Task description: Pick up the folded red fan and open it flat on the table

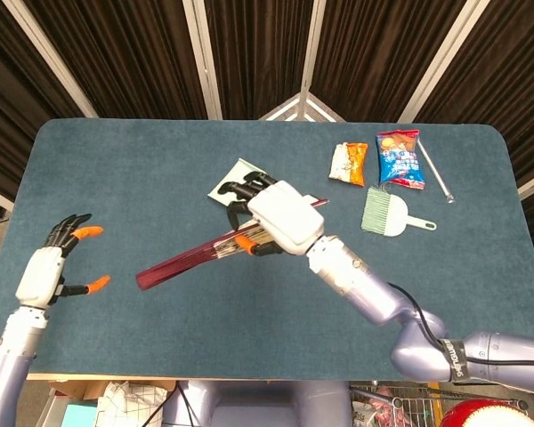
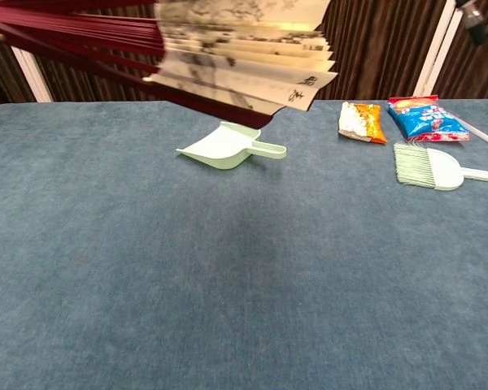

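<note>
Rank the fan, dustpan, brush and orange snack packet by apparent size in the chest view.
1. fan, though held nearest the camera, which inflates it
2. dustpan and brush, too alike to separate
3. orange snack packet

Right hand [image 1: 280,216] clenched; left hand [image 1: 46,270] spread.

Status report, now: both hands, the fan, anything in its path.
Right hand grips red fan, partly spread, held above the table. Left hand open, empty, at left edge. Green dustpan just behind the fan.
</note>
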Motion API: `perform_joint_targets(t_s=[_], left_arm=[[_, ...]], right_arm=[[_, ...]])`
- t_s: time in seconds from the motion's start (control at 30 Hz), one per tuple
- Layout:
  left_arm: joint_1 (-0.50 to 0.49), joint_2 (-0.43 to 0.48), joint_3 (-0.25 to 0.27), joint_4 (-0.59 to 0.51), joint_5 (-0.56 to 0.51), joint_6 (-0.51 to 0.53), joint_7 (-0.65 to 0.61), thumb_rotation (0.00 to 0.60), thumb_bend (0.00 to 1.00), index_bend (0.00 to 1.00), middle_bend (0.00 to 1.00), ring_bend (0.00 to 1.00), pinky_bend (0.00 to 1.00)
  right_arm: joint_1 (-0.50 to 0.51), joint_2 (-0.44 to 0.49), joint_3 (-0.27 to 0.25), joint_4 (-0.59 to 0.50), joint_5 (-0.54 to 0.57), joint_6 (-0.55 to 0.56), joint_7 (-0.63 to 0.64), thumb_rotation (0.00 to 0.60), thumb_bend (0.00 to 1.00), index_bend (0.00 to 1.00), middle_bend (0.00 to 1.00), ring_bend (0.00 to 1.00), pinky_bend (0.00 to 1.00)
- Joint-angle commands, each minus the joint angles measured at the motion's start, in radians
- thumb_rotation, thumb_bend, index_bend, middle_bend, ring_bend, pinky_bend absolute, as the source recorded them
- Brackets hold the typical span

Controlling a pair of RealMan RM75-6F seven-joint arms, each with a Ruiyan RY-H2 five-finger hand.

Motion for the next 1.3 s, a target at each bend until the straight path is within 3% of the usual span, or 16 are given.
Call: perform_joint_targets(t_s=[0.03,0.67,0.87,1.3], left_arm=[[-0.018,-0.033,-0.004,0.014,0.012,0.002,-0.021,0.6,0.15,0.28,0.09,0.0,0.06],[-0.103,-0.23,0.014,0.057,0.047,-0.03,-0.093,0.6,0.15,0.34,0.12,0.0,0.06],[-0.119,-0.299,0.004,0.075,0.063,-0.008,-0.165,0.6,0.15,0.36,0.13,0.0,0.06],[-0.181,-0.434,0.051,0.131,0.115,-0.038,-0.299,0.6,0.21,0.44,0.19,0.0,0.07]], right_arm=[[0.021,-0.01,0.008,-0.043,0.044,0.016,-0.029,0.6,0.46,1.0,0.26,0.33,0.2],[0.132,-0.116,0.004,-0.167,0.196,0.136,-0.237,0.6,0.47,1.0,0.26,0.33,0.2],[0.148,-0.139,0.002,-0.184,0.209,0.155,-0.258,0.6,0.47,1.0,0.26,0.33,0.2],[0.175,-0.186,-0.022,-0.184,0.223,0.184,-0.291,0.6,0.47,1.0,0.26,0.33,0.2]])
